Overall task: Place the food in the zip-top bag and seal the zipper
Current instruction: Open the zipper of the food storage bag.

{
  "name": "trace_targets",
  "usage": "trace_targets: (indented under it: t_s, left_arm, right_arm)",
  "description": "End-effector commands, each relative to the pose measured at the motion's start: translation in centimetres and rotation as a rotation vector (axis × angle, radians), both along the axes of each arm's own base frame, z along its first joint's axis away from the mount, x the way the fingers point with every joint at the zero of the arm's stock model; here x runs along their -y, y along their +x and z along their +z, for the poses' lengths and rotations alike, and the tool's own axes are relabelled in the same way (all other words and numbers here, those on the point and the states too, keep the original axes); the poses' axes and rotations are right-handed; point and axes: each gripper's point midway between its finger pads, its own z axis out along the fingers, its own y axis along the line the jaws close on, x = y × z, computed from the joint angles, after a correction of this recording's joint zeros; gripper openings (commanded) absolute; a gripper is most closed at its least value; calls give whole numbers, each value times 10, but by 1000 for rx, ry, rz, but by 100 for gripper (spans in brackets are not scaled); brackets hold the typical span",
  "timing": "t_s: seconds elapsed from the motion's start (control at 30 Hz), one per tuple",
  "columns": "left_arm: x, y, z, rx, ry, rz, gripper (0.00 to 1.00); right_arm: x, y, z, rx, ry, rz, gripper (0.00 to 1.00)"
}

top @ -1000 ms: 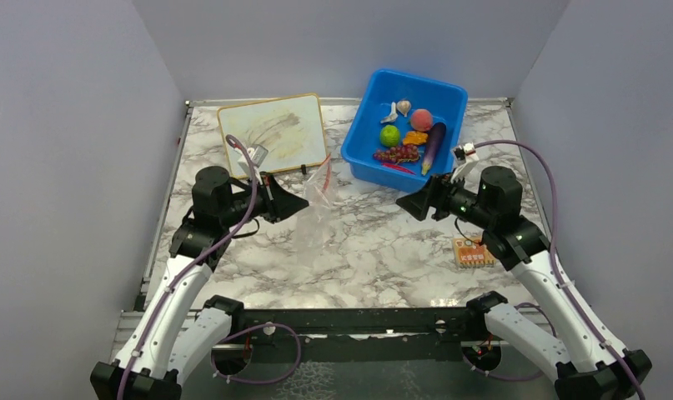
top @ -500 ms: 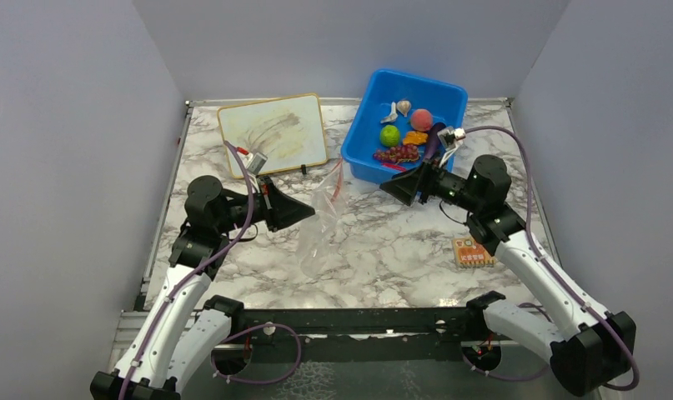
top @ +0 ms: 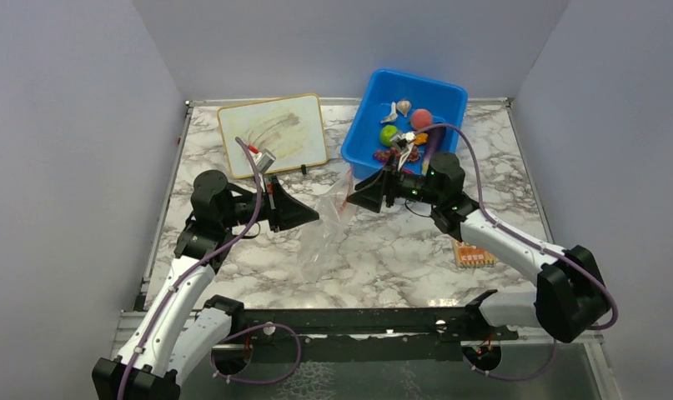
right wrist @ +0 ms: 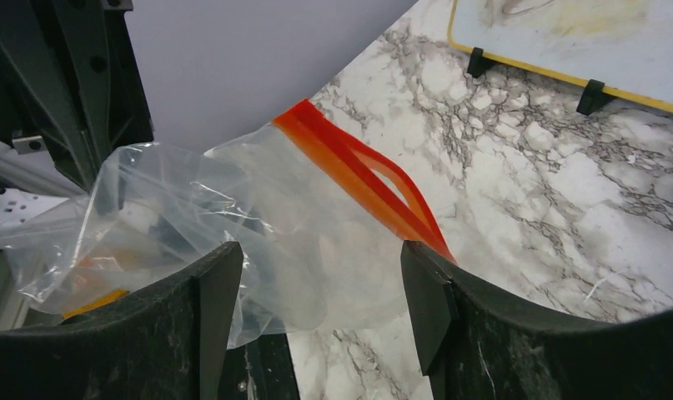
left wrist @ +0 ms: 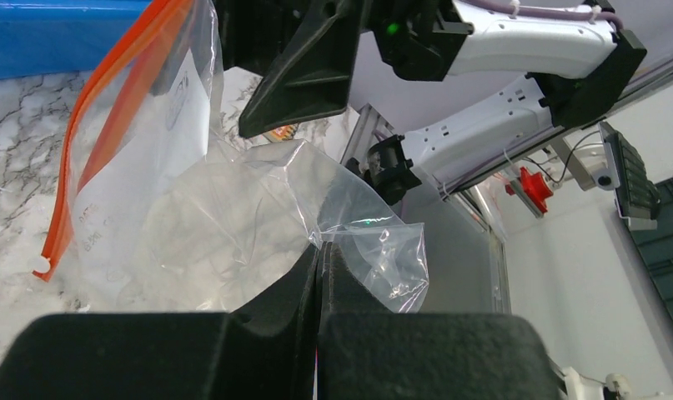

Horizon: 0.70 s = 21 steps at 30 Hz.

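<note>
The clear zip-top bag [top: 323,229] hangs over the marble between both arms, its orange-red zipper [top: 343,190] at the far end. My left gripper [left wrist: 320,250] is shut on the bag's thin film near a corner [left wrist: 374,250]. My right gripper [right wrist: 316,258] is open, and its two fingers straddle the bag [right wrist: 291,208] just below the zipper [right wrist: 362,187] without pinching it. The food lies in the blue bin: a green lime [top: 389,132], a pink peach [top: 421,118], white garlic [top: 404,106] and dark grapes [top: 384,155], partly hidden by the right wrist.
The blue bin [top: 424,86] stands at the back right. A whiteboard with a yellow frame [top: 274,129] lies at the back left. A flat orange card [top: 473,252] lies on the marble at the right, near the right forearm.
The right arm has swung left from beside the bin until its open fingers reach the bag's mouth. The left gripper has drawn the bag a little forward and to the right.
</note>
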Motion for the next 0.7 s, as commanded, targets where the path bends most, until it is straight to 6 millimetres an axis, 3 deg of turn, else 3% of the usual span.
trace_targets:
  t_s: [0.0, 0.1, 0.17, 0.23, 0.37, 0.4, 0.53, 0.6, 0.67]
  left_arm:
    - [2, -14, 15, 77, -21, -85, 0]
    - [1, -19, 15, 87, -22, -99, 0]
    - [1, -20, 14, 98, -22, -94, 0]
    - [0, -19, 13, 104, -21, -84, 0]
    - [-1, -13, 10, 92, -9, -49, 0]
    - [-1, -11, 9, 86, -4, -41, 0]
    - [-2, -10, 11, 95, 4, -26, 0]
    - [-4, -6, 10, 96, 24, 5, 11]
    - [-7, -2, 8, 97, 53, 41, 31]
  right_arm:
    - [-15, -9, 4, 106, 32, 111, 72]
    - [-20, -10, -9, 78, 20, 125, 71]
    - [-21, -9, -17, 72, 5, 115, 64]
    - [-20, -7, -21, 77, -10, 102, 50]
    - [-12, -1, -14, 159, -42, 45, 8]
    - [-10, 0, -12, 183, -49, 30, 3]
    - [-3, -1, 2, 271, -57, 6, 2]
    - [-1, -1, 8, 308, -59, -4, 2]
    - [3, 0, 15, 349, -58, -31, 2]
